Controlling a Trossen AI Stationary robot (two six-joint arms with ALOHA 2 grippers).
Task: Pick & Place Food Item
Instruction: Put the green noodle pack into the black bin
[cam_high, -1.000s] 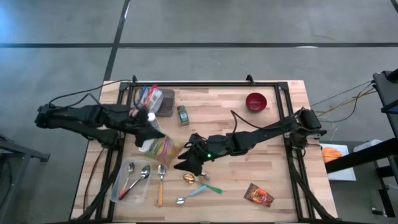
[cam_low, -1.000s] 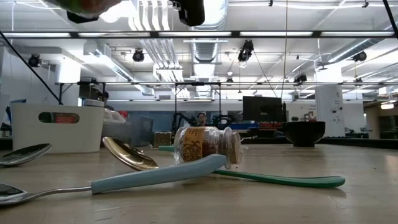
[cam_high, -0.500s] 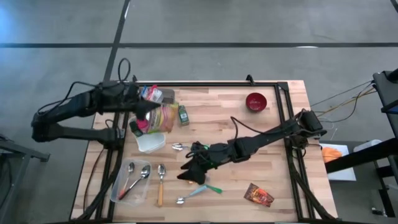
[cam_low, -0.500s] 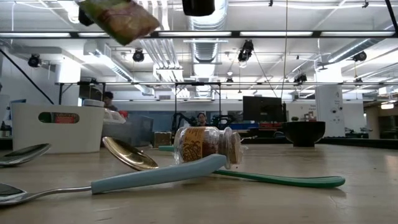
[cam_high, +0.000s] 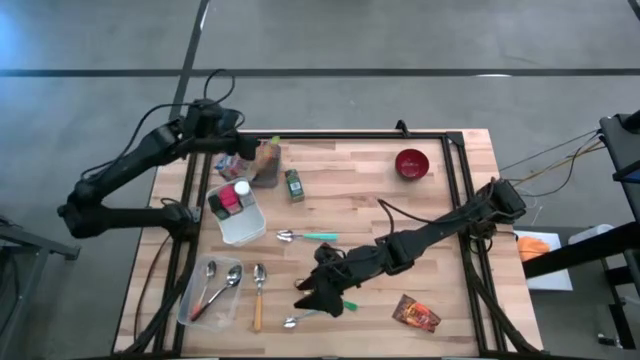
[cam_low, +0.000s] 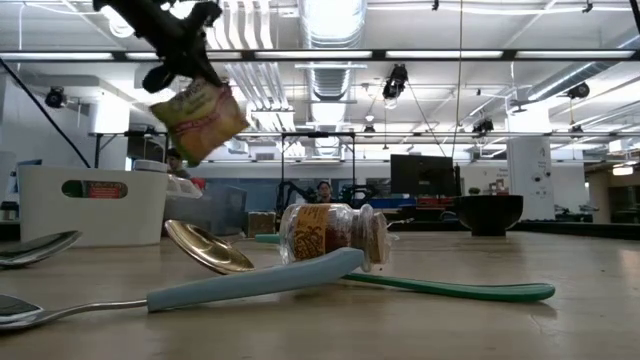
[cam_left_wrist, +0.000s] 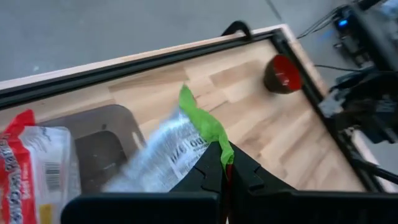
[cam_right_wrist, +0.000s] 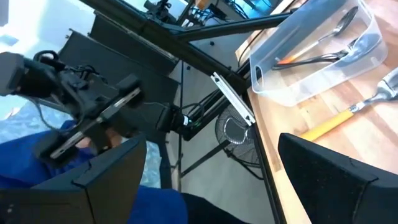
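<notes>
The left gripper (cam_left_wrist: 225, 167) is pinched tight on the green top edge of a snack packet (cam_high: 267, 160), so the packet hangs free above the tray (cam_high: 262, 178) at the bench's far left corner, presumably for dropping in; the right gripper (cam_high: 318, 295) waits wide open and empty near the front edge, over the spoons
</notes>
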